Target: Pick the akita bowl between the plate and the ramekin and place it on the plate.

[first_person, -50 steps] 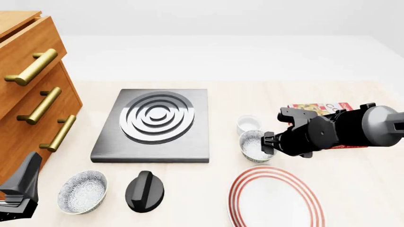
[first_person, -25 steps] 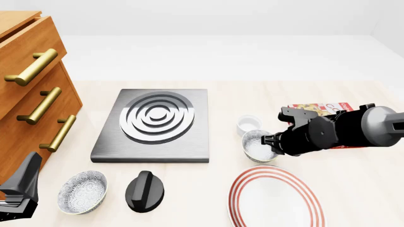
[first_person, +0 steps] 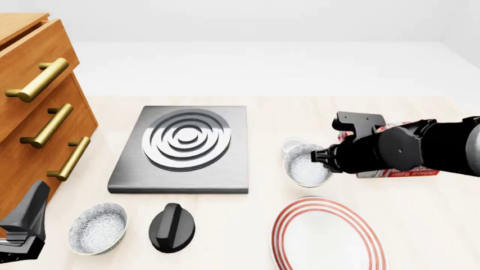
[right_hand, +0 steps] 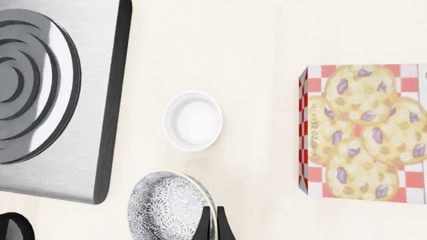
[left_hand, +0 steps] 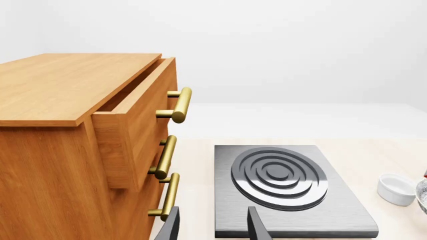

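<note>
1. Pale wooden tabletop (first_person: 420, 225) under a plain white backdrop, seen from the front.
2. Wooden drawer chest (first_person: 30, 112) with brass handles at the left edge; top drawer standing slightly open in the left wrist view.
3. Grey stove plate (first_person: 184, 149) with raised concentric rings at centre-left.
4. Right end effector (first_person: 324, 160) clenched on the right-hand rim of the akita bowl (first_person: 306, 167); in the right wrist view, dark fingers (right_hand: 212, 225) pinching that rim, one inside and one outside.
5. Akita bowl held tilted and apparently off the tabletop, overlapping the ramekin (first_person: 293, 145) in the front view; in the right wrist view, clearly apart from the ramekin (right_hand: 193, 120).
6. Plate (first_person: 327, 233) with red rings flat on the tabletop, nearer the camera than the bowl, nothing on it.
7. Cookie box (right_hand: 363, 132) with red-and-white checks lying flat to the right of the ramekin, mostly hidden behind the right arm in the front view.
8. Second speckled bowl (first_person: 98, 228) at lower left, just beside a black knob-shaped object (first_person: 172, 227).
9. Left end effector (left_hand: 212, 226) released, fingers parted, parked at the lower-left corner near the chest, well apart from the task items.
</note>
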